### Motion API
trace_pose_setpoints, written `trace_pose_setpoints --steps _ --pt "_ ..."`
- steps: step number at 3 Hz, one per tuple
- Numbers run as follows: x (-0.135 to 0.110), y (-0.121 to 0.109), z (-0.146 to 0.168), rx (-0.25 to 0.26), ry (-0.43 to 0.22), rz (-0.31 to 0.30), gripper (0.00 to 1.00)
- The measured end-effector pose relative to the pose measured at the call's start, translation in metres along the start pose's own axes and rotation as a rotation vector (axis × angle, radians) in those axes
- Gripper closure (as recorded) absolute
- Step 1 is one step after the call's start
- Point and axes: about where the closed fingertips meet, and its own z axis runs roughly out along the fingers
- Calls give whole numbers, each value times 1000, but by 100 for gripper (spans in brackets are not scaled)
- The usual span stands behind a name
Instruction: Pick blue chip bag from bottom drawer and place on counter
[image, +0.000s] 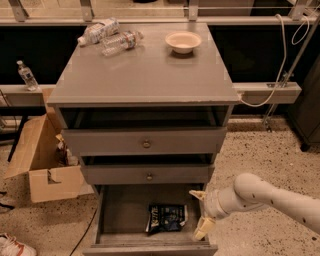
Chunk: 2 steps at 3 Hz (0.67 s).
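— Where is the bag?
— The small crinkled dark navy chip bag (166, 218) with white lettering lies flat on the grey floor of the deep grey wooden bottom drawer (122, 207); the drawer stands pulled out, and the bag sits right of its middle, nearer the front.

— And the gripper?
— The cream two-finger gripper (201, 212) on the thick white arm (265, 192) hangs at the drawer's right wall, just beside the bag and apart from it; its fingers are spread wide and hold nothing.

— What is on top?
— The broad glossy grey surface (145, 75) of the cabinet carries a shallow cream bowl (183, 41) at the back right; one clear plastic bottle (98, 31) lies on its side at the back left, a second clear bottle (121, 41) just beside it.

— Anything else?
— Two shallower grey drawers with brass knobs, the upper drawer (146, 142) and the middle drawer (149, 175), each a little ajar; an open brown cardboard box (40, 167) on the speckled floor to the cabinet's left; a small upright bottle (27, 75) on the ledge beyond.
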Motion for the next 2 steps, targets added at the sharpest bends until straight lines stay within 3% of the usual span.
trace_pose_setpoints --steps 2 --pt "39 -23 44 3 -30 -30 0"
